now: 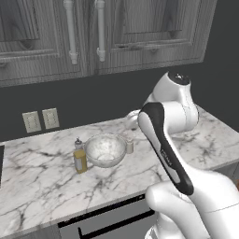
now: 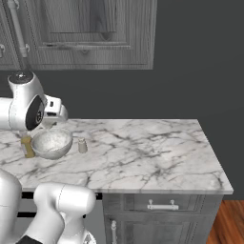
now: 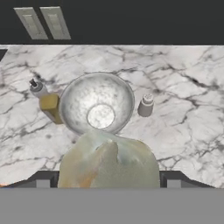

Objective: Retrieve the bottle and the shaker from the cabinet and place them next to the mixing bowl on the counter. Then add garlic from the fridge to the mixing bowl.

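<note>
Between my pincer's [image 3: 108, 186] tips sits the garlic [image 3: 108, 164] (bulky, papery), held high and still short of the mixing bowl [image 3: 97, 104].

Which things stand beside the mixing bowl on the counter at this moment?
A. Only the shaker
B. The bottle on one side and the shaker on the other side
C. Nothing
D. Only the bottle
B: in the hand view, the bottle stands at one side of the mixing bowl and the shaker at the opposite side, both upright on the counter.
</note>
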